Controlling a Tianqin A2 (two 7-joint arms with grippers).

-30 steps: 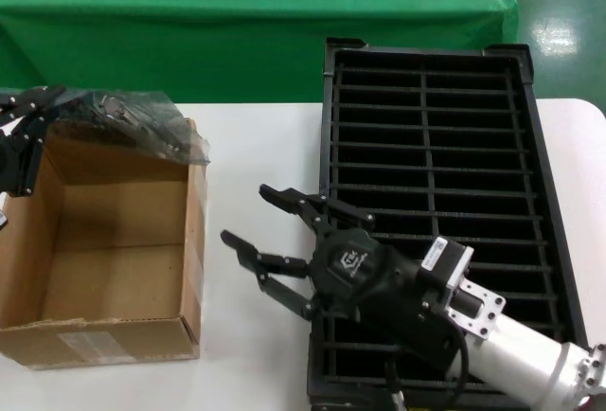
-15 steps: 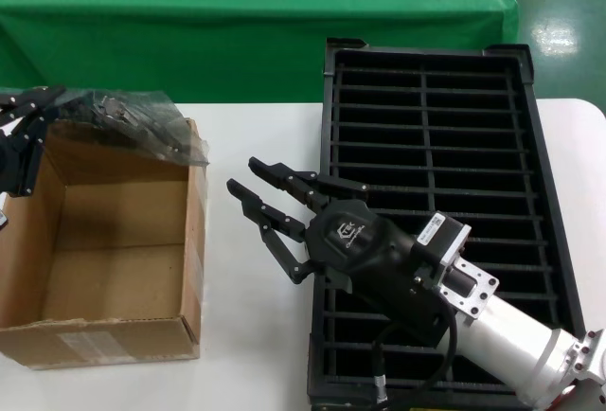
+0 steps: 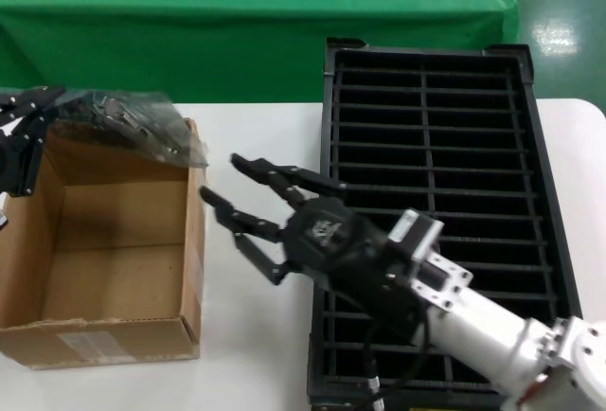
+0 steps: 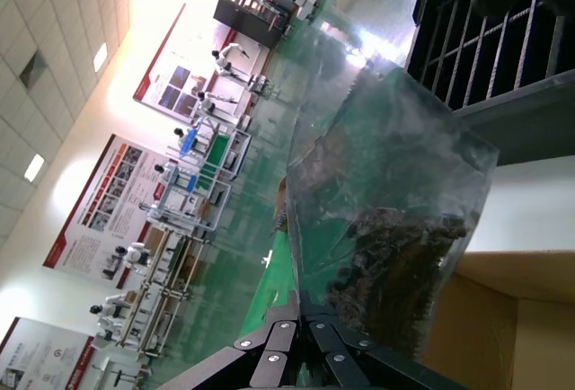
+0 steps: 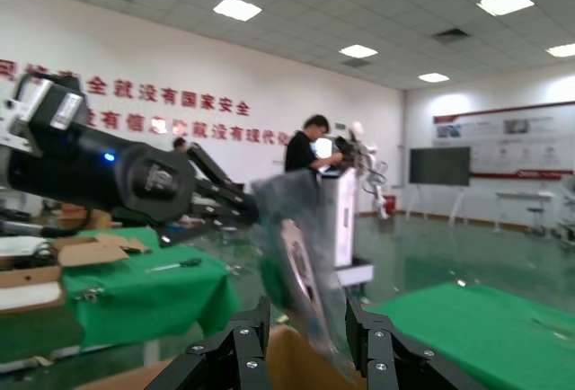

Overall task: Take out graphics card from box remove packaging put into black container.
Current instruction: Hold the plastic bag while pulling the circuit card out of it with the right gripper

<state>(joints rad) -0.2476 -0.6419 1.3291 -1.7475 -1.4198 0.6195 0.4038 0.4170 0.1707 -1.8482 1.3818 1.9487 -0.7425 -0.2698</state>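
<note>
My left gripper is shut on one end of the packaging, a crinkly translucent bag held level over the far rim of the box. The graphics card shows as a dark shape inside the bag. In the left wrist view the jaws pinch the packaging with the dark graphics card in it. My right gripper is part open over the white table, its fingertips just right of the bag's free corner. In the right wrist view the packaging hangs in line with the gap of the right gripper.
The black container with its two columns of slots stands to the right of the box, partly under my right arm. A green-draped table runs along the back. The box's inside looks bare.
My right gripper has swung left and a little away from me, off the black container's edge toward the bag's free corner, closing partway. The left gripper and the bag have not moved.
</note>
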